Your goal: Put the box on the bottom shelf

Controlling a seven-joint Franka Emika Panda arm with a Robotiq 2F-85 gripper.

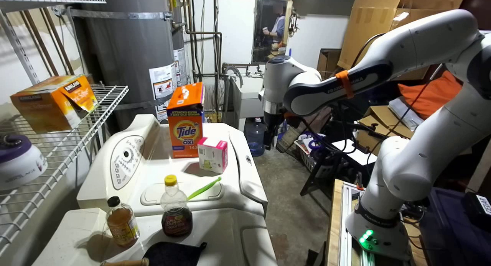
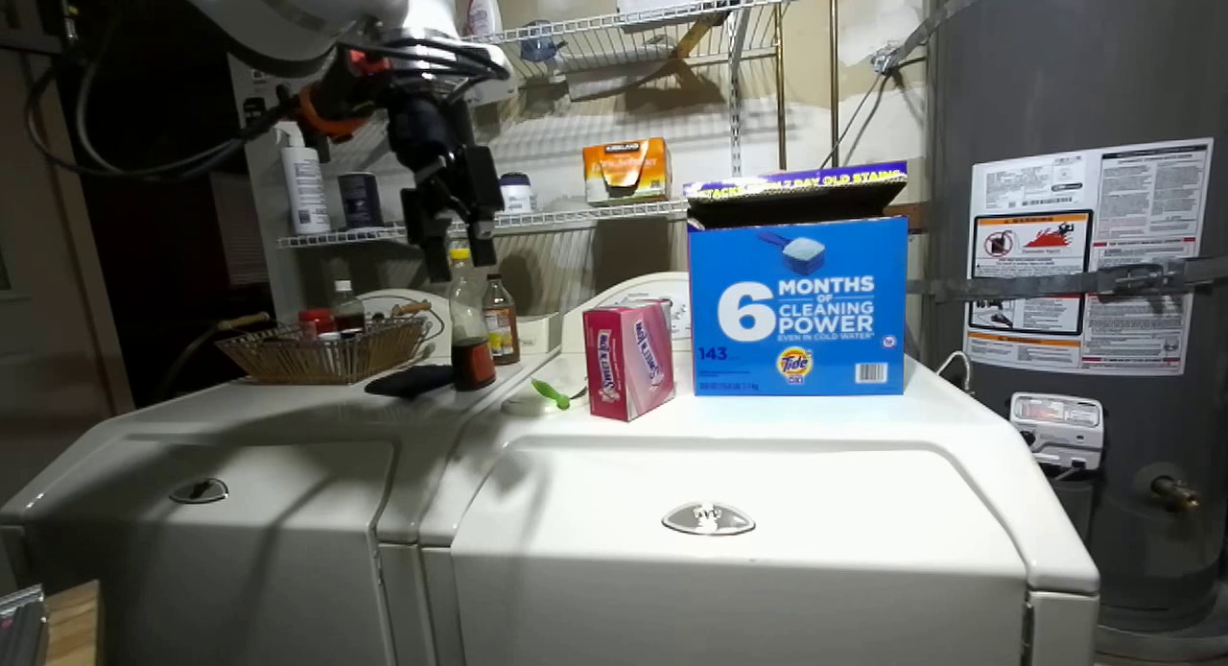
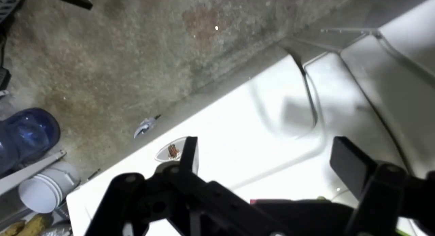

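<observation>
- Wrist view: the gripper (image 3: 267, 155) has its fingers spread wide with bare bench (image 3: 238, 135) behind the gap, so nothing's grabbed
- In an exterior view the box (image 2: 628, 359) stands upright on that bench, just beside the Tide (image 2: 796, 306) with a slim gap showing, and it's apart from the gripper in both exterior views
- Over on the bottom shelf (image 1: 78, 146) there's an orange carton (image 1: 53, 104) and a tub (image 1: 21, 164), so the drop-off hasn't happened
- Imo that's square one: reach, grip, lift, carry over, set down and let go are all left
</observation>
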